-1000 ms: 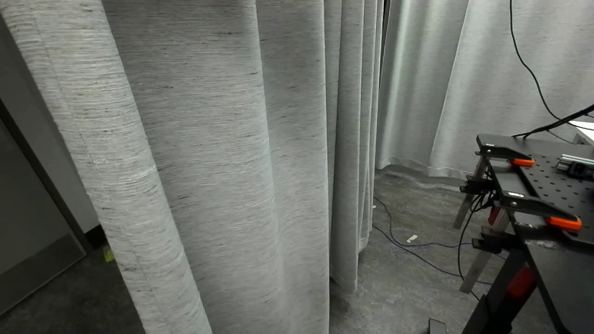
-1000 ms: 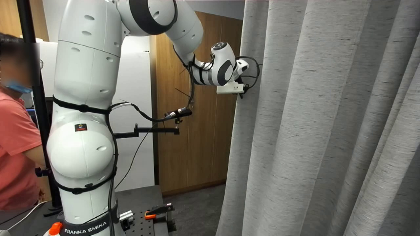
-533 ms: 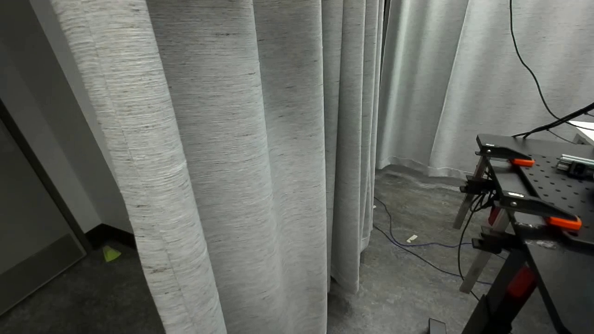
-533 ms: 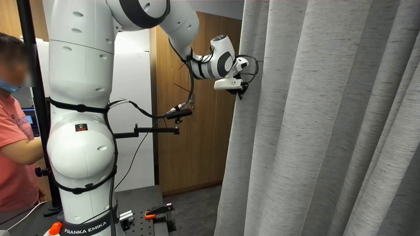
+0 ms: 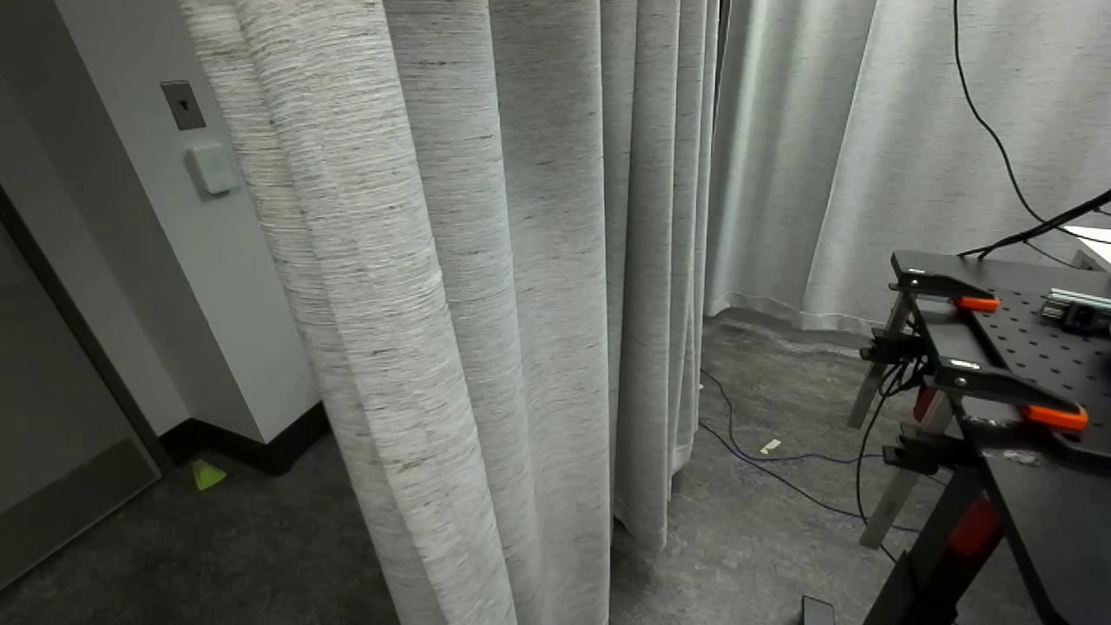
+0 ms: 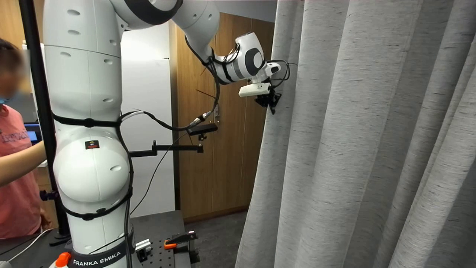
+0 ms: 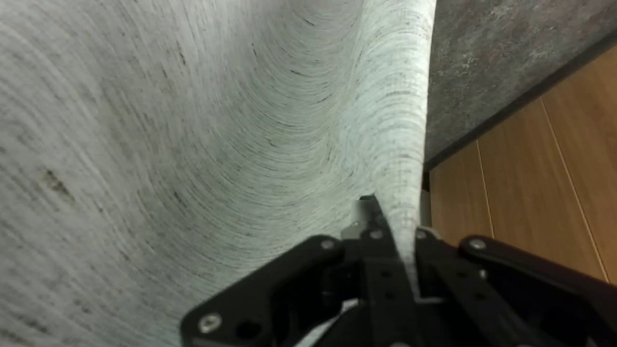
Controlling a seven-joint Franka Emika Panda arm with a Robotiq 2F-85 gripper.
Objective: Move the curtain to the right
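Observation:
The curtain [image 5: 460,330] is tall, light grey-white and finely streaked, with deep vertical folds. It fills the right half of an exterior view [image 6: 357,130] and most of the wrist view [image 7: 231,120]. My gripper [image 7: 396,217] is shut on the curtain's edge; the fabric runs down between the two black fingers. The right fingertip is hidden by the fabric. In an exterior view the gripper [image 6: 274,108] points down at the curtain's left edge, at upper height. The gripper does not show in the exterior view with the black table.
A plainer white curtain [image 5: 877,174] hangs further back. A black table [image 5: 1033,503] with orange-tipped clamps stands at the right, cables [image 5: 807,456] on the floor. A camera [image 6: 202,129] on a boom, wooden cabinets [image 6: 219,167] and a person [image 6: 16,167] are near the arm.
The curtain's free edge has swung right in an exterior view, baring a wall corner with a switch. The arm has leaned back left and its wrist has tilted, the gripper staying at the curtain.

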